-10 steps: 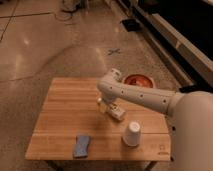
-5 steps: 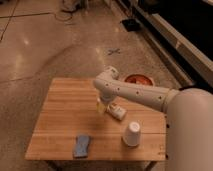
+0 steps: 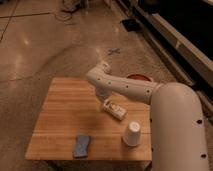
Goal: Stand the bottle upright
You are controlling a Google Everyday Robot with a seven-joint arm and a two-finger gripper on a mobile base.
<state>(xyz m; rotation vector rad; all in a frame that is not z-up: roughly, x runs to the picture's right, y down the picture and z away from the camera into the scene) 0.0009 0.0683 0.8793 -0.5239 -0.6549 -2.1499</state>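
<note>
The tool, jaws apart, is hanging just above the bottle lying flat near the worktop's middle, apparently lining up a grasp.

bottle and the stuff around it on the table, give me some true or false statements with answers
1. The bottle lies on its side on the wooden table. True.
2. The white paper cup lies tipped over. False: it stands upside down, near the table's front edge.
3. The claw hangs just behind the bottle. True.
4. The blue sponge sits inside the cup. False: it lies on the table, left of the cup.
5. The claw has lifted the bottle off the table. False: the bottle rests on the wood.
</note>
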